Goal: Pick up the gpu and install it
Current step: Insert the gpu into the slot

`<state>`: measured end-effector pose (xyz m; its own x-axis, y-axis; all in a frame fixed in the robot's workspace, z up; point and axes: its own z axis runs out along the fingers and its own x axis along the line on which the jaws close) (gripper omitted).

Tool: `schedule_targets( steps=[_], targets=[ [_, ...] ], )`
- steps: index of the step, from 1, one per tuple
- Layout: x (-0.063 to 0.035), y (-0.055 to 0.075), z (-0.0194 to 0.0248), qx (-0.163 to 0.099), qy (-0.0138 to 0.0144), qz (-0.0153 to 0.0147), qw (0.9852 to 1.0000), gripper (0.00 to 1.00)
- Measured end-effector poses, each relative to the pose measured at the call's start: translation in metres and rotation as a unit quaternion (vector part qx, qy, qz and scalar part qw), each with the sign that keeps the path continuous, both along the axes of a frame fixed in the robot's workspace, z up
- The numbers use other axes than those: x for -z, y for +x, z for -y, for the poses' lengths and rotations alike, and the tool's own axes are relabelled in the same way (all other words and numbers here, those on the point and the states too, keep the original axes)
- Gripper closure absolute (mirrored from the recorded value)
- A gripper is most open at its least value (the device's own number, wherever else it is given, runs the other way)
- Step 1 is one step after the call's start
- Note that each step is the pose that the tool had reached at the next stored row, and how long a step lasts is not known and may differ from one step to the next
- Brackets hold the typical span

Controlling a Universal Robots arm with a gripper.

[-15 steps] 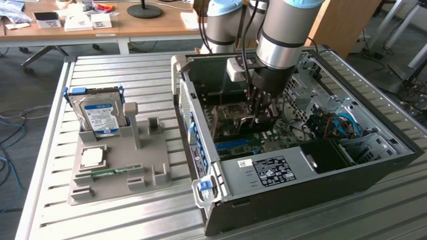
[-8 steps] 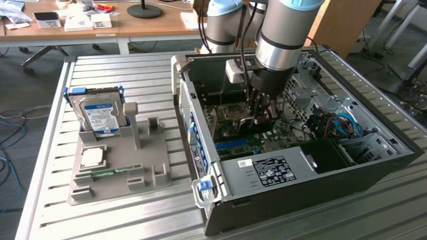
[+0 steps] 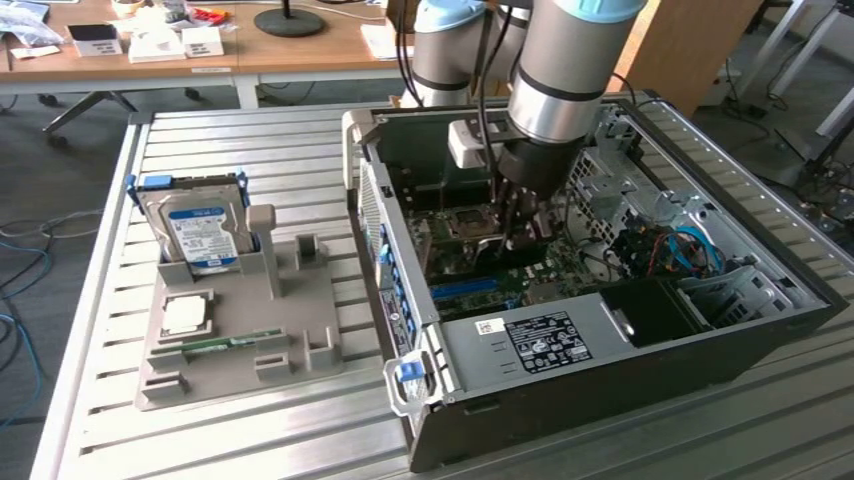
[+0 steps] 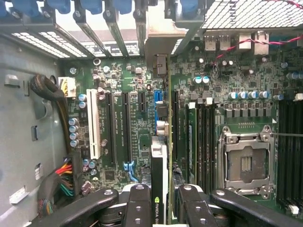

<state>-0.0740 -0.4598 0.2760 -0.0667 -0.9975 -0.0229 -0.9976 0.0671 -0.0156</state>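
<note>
the arm (image 3: 561,60) hung straight down into the open computer case (image 3: 601,400) on the slatted table (image 3: 267,150), and the gripper (image 3: 518,235) was deep inside, just over the motherboard (image 4: 128,75). in the wrist view its two black fingers (image 4: 139,205) were clenched on the gpu (image 4: 160,161) — the card stood on edge between them, green board on one face, dark cooler with a green logo on the other. its silver bracket (image 4: 163,33) pointed at the row of rear slot covers (image 4: 94,28), and the card ran in line with the long slots, between the white slot (image 4: 93,130) and the processor socket (image 4: 246,161). whether its edge sat in a slot, couldn't tell. outside the case, on the exterior view's left, the grey holder (image 3: 287,330) carried the hard drive (image 3: 200,230) upright and a memory stick (image 3: 220,343) standing on its long edge — well apart from the gripper.
</note>
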Motion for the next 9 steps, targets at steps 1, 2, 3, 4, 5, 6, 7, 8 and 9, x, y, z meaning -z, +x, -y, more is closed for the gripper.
schedule_targets(
  steps=[1,2,3,4,5,6,7,8,9],
  targets=[
    [0.0000,-0.0011,0.0000,0.000,0.0000,0.0000,1.0000,0.73],
    [0.0000,-0.0020,0.0000,0.000,0.0000,0.0000,1.0000,0.73],
    [0.0001,-0.0029,0.0000,0.000,0.0000,0.0001,1.0000,0.73],
    [0.0001,-0.0035,0.0001,0.000,0.0000,0.0001,1.0000,0.73],
    [0.0001,-0.0038,0.0005,0.000,0.0000,0.0001,1.0000,0.73],
    [0.0000,-0.0040,0.0013,0.000,0.0000,0.0002,1.0000,0.73],
    [0.0001,-0.0042,0.0021,0.000,0.0000,0.0002,1.0000,0.73],
    [0.0000,-0.0042,0.0029,0.000,0.0000,0.0001,1.0000,0.73],
    [0.0001,-0.0044,0.0035,0.000,0.0000,0.0002,1.0000,0.73]
  ],
)
